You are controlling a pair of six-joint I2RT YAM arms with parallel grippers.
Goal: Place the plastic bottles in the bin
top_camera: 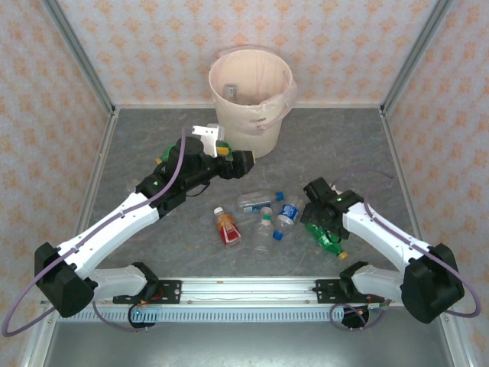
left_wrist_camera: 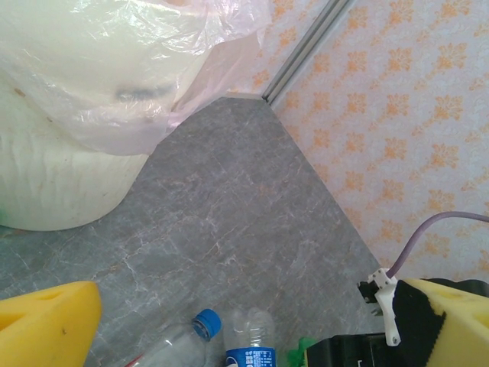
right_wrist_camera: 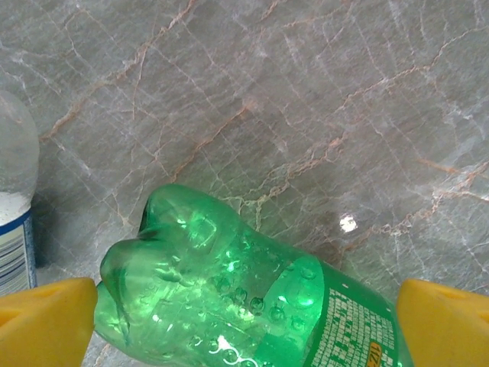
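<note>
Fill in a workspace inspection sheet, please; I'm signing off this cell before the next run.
Surface: grey marbled tabletop, no spills seen.
Job's things: bin upright at the back, bag-lined; red-orange bottle, several clear bottles and green bottle lying on the table.
Clutter: nothing seen.
Grippers: left gripper open, holding nothing, near the bin; right gripper open, straddling the green bottle.
Cables: purple cables looped along both arms.
Surroundings: patterned walls, metal frame.

Grey marbled table [top_camera: 367,153], cream bin [top_camera: 252,99] at rear, plastic bottles [top_camera: 263,232] lying mid-table.
</note>
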